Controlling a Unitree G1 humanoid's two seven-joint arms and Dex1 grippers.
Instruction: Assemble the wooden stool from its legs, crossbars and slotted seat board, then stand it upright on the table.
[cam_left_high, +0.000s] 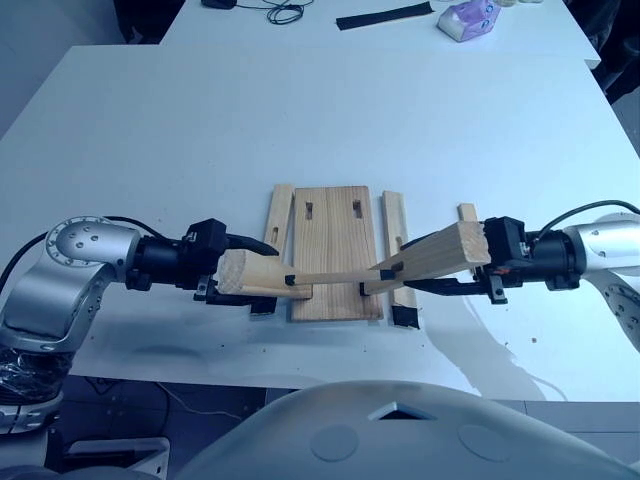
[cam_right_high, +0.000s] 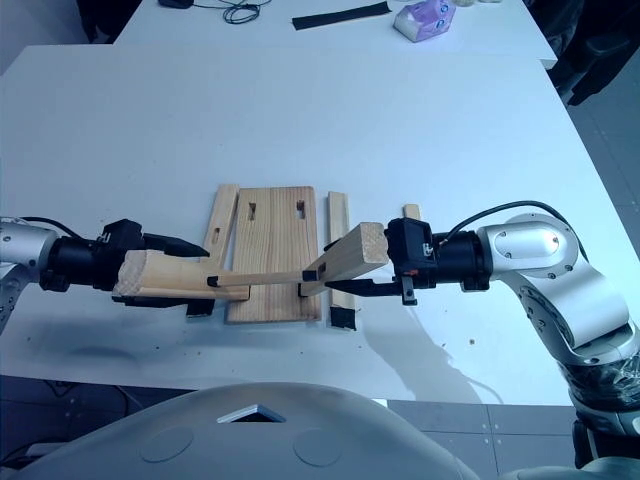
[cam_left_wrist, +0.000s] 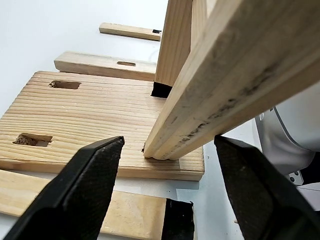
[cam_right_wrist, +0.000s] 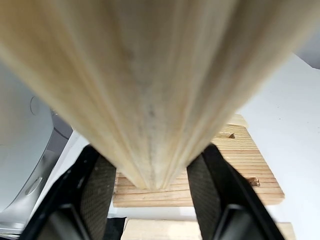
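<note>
Leg (cam_left_high: 440, 254) clamped in right hand (cam_right_wrist: 152, 192), crossbar (cam_left_high: 335, 277) seemingly attached

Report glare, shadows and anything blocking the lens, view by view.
Left eye view: even light, no glare on the table, seat board plain. Left wrist view: the left leg crosses in front, hiding part of the board. Right wrist view: the right leg looms close, the fingers dark either side.

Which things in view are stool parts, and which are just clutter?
Job:
seat board
left loose leg
right loose leg
short stick
left joined leg, between left pincer's open fingers
right held leg, in right pincer
crossbar joining these two legs

Lying about, all at the back:
black strap
purple packet
cables
</note>
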